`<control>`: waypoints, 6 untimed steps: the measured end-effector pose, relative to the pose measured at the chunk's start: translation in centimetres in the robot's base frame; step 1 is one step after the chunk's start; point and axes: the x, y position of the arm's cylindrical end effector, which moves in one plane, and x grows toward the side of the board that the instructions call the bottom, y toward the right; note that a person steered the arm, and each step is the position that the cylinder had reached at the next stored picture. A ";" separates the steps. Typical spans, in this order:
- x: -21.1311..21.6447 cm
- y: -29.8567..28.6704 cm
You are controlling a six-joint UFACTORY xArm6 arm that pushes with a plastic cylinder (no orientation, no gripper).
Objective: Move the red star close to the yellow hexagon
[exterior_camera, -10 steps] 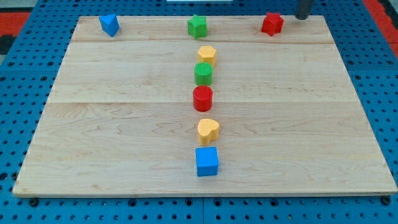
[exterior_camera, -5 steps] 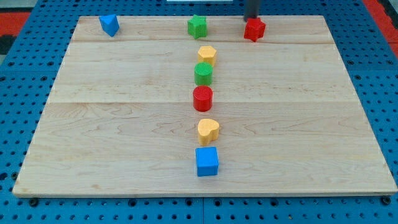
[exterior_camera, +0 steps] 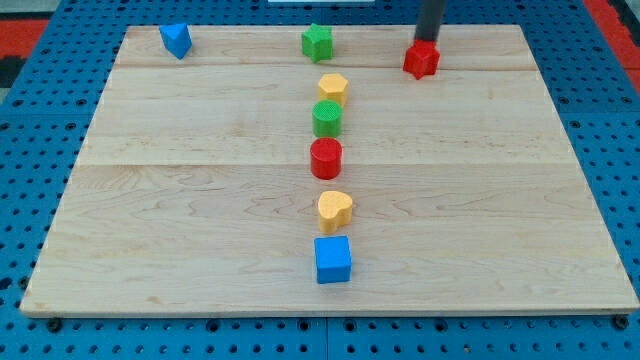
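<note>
The red star (exterior_camera: 421,61) lies near the view's top, right of centre, on the wooden board (exterior_camera: 200,200). My tip (exterior_camera: 427,42) touches its top edge, with the dark rod rising out of the view's top. The yellow hexagon (exterior_camera: 333,88) heads a column down the board's middle, to the left of the red star and slightly lower. Under it come a green cylinder (exterior_camera: 327,119), a red cylinder (exterior_camera: 326,158), a yellow heart (exterior_camera: 335,209) and a blue cube (exterior_camera: 333,259).
A green star (exterior_camera: 317,42) sits at the top centre and a blue block (exterior_camera: 176,40) at the top left. A blue pegboard (exterior_camera: 40,140) surrounds the board.
The red star went left along the top edge, then shifted slightly right and down. My tip moved from the star's right to just above it.
</note>
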 end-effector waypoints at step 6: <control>4.0 -5.7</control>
